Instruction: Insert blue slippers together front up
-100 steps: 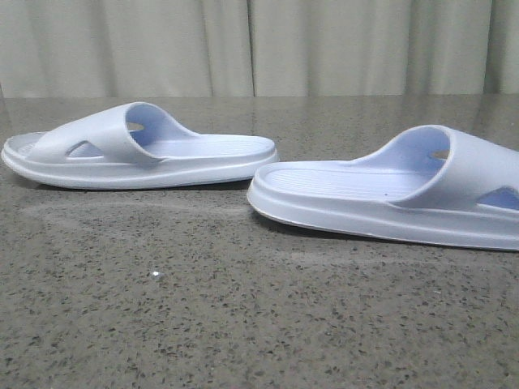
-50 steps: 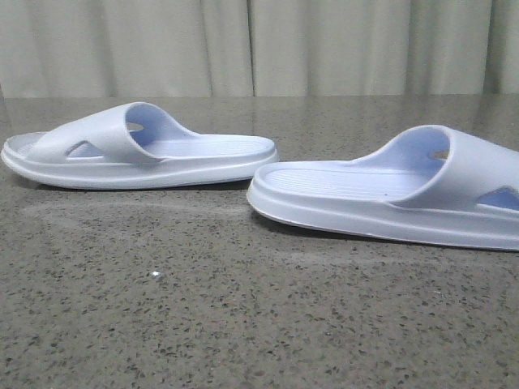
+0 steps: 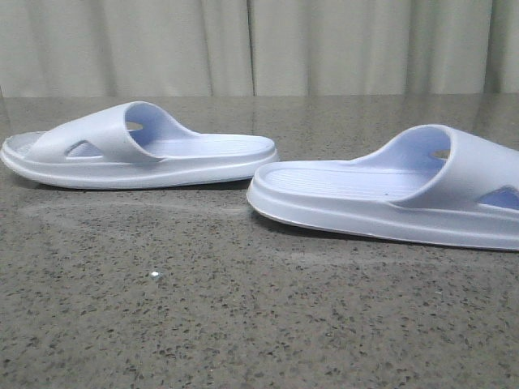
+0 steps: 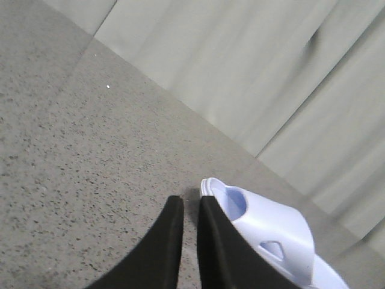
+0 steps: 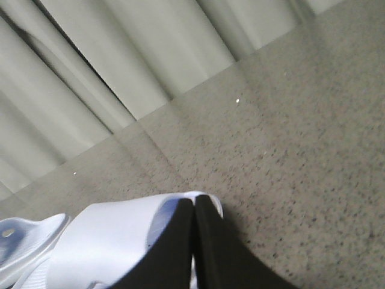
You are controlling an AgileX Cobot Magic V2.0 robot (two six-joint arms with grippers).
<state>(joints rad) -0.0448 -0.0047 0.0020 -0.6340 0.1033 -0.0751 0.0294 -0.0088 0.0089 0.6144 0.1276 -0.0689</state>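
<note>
Two pale blue slide slippers are seen lying sole-down on the speckled stone table (image 3: 203, 324), neither one lifted. Taken from the left slipper (image 3: 138, 150), which lies farther back toward the curtain (image 3: 259, 44), the right slipper (image 3: 389, 194) is set nearer the camera and to the right, its heel rim just beside the left slipper's heel end without clear contact. The long axes of both are laid roughly across the front view, with heels turned toward each other and the strapped toe ends pointed outward, so the pair is not yet nested. In the left wrist view the left gripper (image 4: 191, 208) is shown with its dark fingers nearly pressed together, only a thin gap between them, nothing held; the left slipper's toe end (image 4: 240, 208) lies just beside its tips, apparently beyond and to one side. In the right wrist view the right gripper (image 5: 194, 208) is likewise drawn together and empty, its tips seen against the right slipper's strap (image 5: 114, 235); whether it is touched cannot be told. Each arm is judged nearer its own-side slipper, and a grasp would seemingly require the fingers to be spread first.
</note>
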